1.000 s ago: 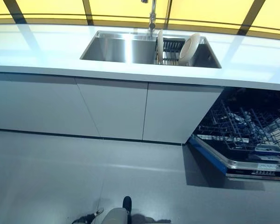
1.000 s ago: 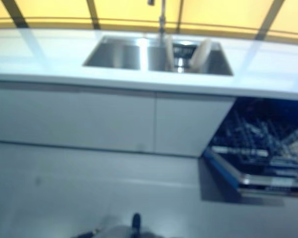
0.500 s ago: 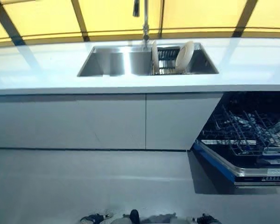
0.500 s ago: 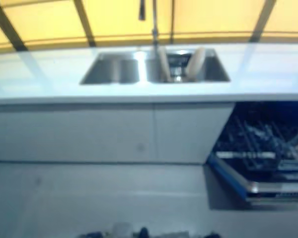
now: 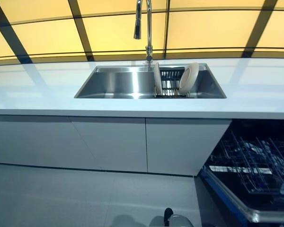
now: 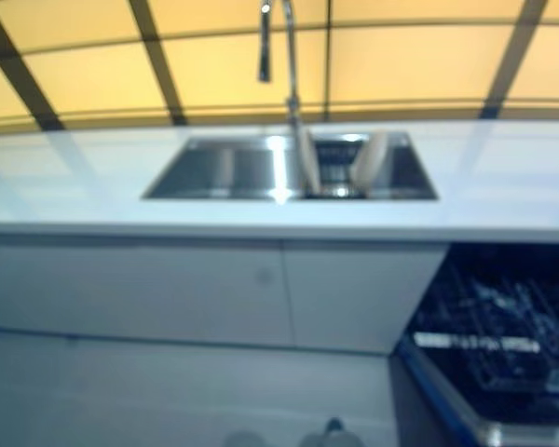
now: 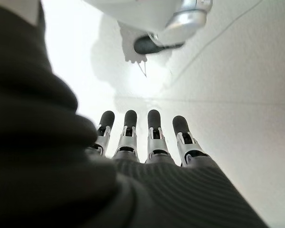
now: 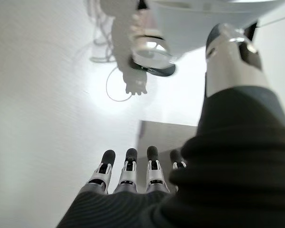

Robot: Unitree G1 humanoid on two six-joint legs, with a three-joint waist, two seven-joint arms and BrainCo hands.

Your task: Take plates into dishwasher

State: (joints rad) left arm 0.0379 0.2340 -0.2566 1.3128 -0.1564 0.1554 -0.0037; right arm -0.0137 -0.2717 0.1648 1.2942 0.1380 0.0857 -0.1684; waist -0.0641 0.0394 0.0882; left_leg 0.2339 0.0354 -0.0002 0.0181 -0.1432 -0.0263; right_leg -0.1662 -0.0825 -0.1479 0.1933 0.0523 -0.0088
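Two pale plates stand on edge in a dark dish rack [image 5: 171,84] inside the steel sink [image 5: 116,83]: a round one [image 5: 189,77] leaning at the right and a thin one [image 5: 157,78] seen edge-on to its left. The open dishwasher [image 5: 253,165] shows at the lower right, its wire basket pulled out over the lowered door [image 5: 226,197]. Neither hand appears in the eye views. In the wrist views, my left hand [image 7: 137,137] and my right hand [image 8: 128,173] hang over the pale floor with straight fingers, holding nothing.
A tall faucet [image 5: 146,29] rises behind the sink. The white countertop [image 5: 35,90] runs across the view, with white cabinet fronts [image 5: 113,144] beneath it. Grey floor lies between me and the cabinets. Yellow panels with dark bars back the counter.
The whole picture has shifted: the counter and sink sit lower and look nearer, and the dishwasher has slid toward the lower right edge. The plates have not moved in the rack.
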